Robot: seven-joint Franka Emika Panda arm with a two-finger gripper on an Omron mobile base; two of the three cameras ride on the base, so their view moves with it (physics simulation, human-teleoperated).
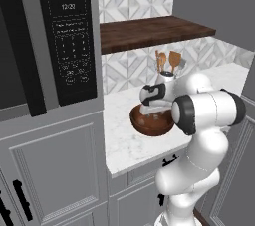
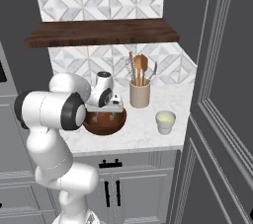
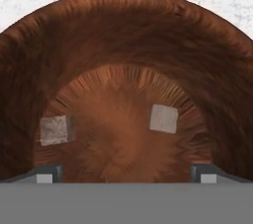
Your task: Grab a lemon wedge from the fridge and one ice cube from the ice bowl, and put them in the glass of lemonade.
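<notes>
A white robot arm reaches down into the ice bowl (image 3: 123,35), a wide, shallow round of grainy reddish-brown wood on a white marble counter (image 2: 148,136). The gripper (image 3: 123,176) hangs with its jaws spread wide, holding nothing. Two pale square ice cubes lie flat in the bowl's bottom, one ice cube (image 3: 163,118) at two o'clock, the other cube (image 3: 54,130) at nine. The right base view adds the glass of lemonade (image 2: 165,121), at three o'clock from the bowl.

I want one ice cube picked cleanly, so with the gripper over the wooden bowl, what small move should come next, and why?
Probably shift sideways to centre on one cube, then descend. The gripper hangs open over the ice bowl, and two ice cubes lie on its floor: one ice cube right of centre, the other cube near the left fingertip. Neither sits midway between the fingertips.
</notes>
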